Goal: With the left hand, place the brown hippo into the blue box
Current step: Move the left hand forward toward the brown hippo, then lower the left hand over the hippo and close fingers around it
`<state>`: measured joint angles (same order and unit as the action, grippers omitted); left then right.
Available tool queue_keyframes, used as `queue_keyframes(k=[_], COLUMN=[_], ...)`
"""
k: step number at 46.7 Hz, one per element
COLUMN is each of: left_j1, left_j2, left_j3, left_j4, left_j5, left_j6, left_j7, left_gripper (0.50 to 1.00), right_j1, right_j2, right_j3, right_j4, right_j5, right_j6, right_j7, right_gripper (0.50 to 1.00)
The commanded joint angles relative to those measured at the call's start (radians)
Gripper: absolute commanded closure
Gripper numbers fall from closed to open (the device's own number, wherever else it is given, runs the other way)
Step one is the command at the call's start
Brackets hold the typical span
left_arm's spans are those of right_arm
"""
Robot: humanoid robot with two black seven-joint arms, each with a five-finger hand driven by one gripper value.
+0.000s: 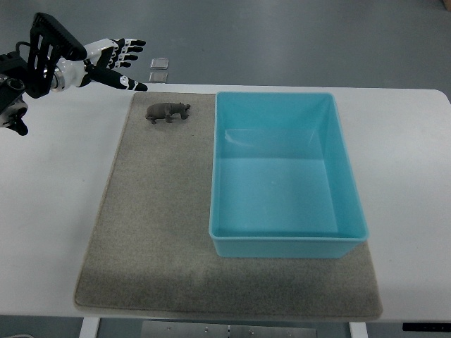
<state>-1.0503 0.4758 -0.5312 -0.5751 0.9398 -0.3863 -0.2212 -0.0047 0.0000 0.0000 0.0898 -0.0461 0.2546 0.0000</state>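
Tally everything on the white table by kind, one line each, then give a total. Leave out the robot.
Brown hippo: 1
Blue box: 1
Grey mat: 1
Total: 3, all on the table.
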Motion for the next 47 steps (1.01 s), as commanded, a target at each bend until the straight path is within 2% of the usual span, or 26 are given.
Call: queue_keyframes(k=[1, 10, 22, 32, 47], left_j1=[-0.031, -0.1, -0.166, -0.166, -0.168], left_j2=[0.001, -0.006, -0.065, -0.151, -0.184], left_j3=[0.057, 0.209, 0.411, 0.427, 0.468], left_j4=[-0.011, -0.011, 0.021, 0.124, 0.133], left_j5=[0.103, 0.203, 0.205, 0.203, 0.205], left_j6=[0.036, 0.138, 0.149, 0.149, 0.149], left_j7=[0.0, 0.0, 0.003, 0.003, 0.016], left_gripper=[0.504, 0.504, 0.504, 0.504, 0.506], right_j1=[0.0, 0.0, 0.0, 0.0, 0.0], right_j2=[0.0, 0.0, 0.0, 0.0, 0.0], right_j3=[0.0, 0.0, 0.0, 0.0, 0.0], right_j4=[-0.001, 0.001, 0.001, 0.001, 0.001], right_j5=[0.0, 0.0, 0.0, 0.0, 0.0], right_j6=[0.0, 0.0, 0.0, 0.0, 0.0], right_j7=[0.0, 0.0, 0.0, 0.0, 0.0], right_gripper=[0.564, 0.564, 0.564, 0.564, 0.564])
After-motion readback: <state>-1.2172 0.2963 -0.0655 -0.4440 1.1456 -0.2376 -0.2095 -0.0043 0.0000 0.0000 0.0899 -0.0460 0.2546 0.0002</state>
